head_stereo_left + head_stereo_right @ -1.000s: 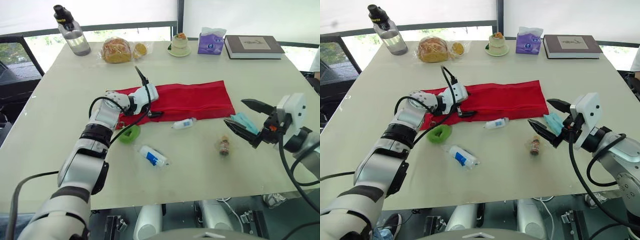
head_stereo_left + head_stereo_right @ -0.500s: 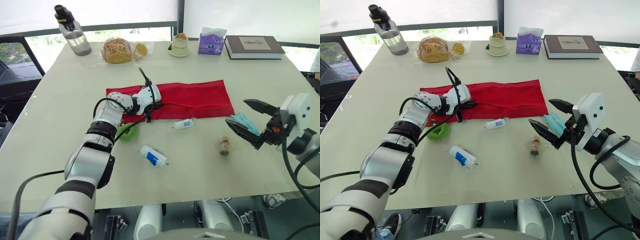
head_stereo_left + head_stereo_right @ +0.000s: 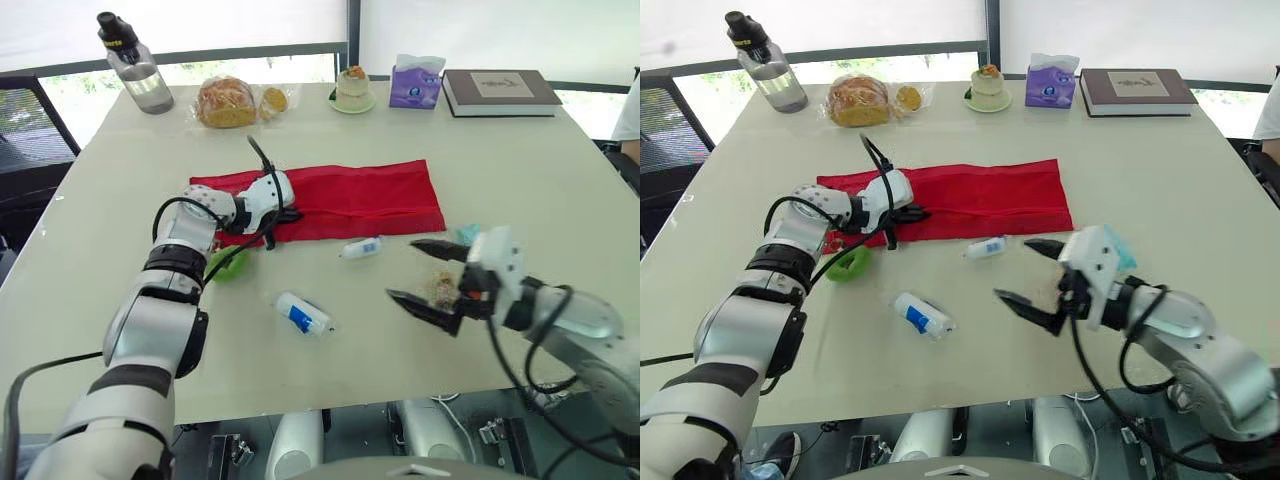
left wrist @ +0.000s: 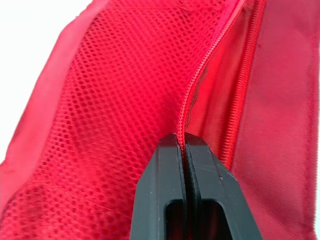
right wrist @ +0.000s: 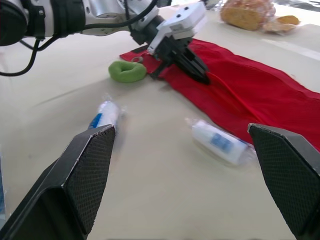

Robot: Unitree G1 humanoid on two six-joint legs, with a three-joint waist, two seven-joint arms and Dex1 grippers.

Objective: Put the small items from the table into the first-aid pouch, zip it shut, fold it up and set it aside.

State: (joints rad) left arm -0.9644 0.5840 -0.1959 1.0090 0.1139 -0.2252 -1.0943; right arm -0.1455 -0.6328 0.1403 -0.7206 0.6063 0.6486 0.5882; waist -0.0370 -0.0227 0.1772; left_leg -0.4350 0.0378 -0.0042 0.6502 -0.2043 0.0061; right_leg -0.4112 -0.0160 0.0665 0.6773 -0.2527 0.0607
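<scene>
The red first-aid pouch (image 3: 345, 197) lies flat and unfolded across the middle of the table. My left gripper (image 3: 288, 213) rests on its left end, shut on the zipper edge (image 4: 186, 112) beside the mesh pocket. My right gripper (image 3: 402, 270) hovers open and empty over the table in front of the pouch. A small wrapped item (image 3: 440, 288) and a teal packet (image 3: 467, 234) lie by its wrist. A small white bottle (image 3: 360, 247), a blue-and-white tube packet (image 3: 303, 313) and a green ring (image 3: 226, 264) lie loose in front of the pouch.
Along the far edge stand a water bottle (image 3: 128, 66), bagged bread (image 3: 228, 101), a cupcake on a dish (image 3: 352, 88), a purple tissue box (image 3: 416, 83) and a book (image 3: 500, 90). A person's sleeve (image 3: 628, 112) shows at the right edge.
My left gripper has closed on the pouch's zipper edge. My right arm has swung left towards the middle of the table, still open. The camera has shifted slightly.
</scene>
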